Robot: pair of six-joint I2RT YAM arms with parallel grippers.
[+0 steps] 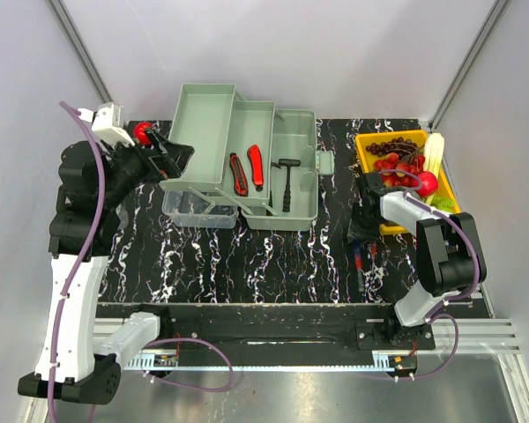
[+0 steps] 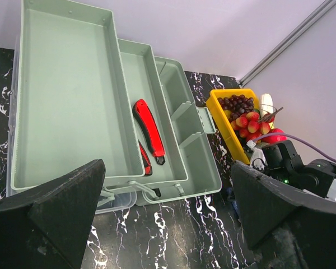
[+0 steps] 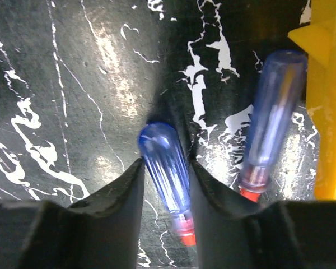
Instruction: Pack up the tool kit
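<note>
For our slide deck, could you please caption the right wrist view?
Right gripper straddles a blue-handled screwdriver; a second lies beside the yellow tray.

Marbled table point(image 1: 273, 264) bears toolbox point(image 1: 204, 123), screwdrivers point(image 3: 274, 112), yellow tray point(image 1: 368, 152).

Pale green toolbox point(image 1: 207, 123) sits open upper-center, trays fanned out, red knives point(image 1: 255, 166) and black hammer point(image 1: 287, 182) inside; two blue-handled screwdrivers point(image 3: 274, 112) lie outside, right.

A yellow tray point(image 1: 362, 150) sits at the far right of the black, white-veined marble tabletop point(image 1: 247, 264), close to the white side wall point(image 1: 502, 132). It holds dark grapes point(image 1: 390, 146), small red fruits point(image 1: 398, 166), one larger round red fruit point(image 1: 428, 182), a pale white-green stalk vegetable point(image 1: 435, 150) and something leafy green point(image 1: 441, 201). An aluminium rail point(image 1: 489, 335) edges the table's near side.
</note>
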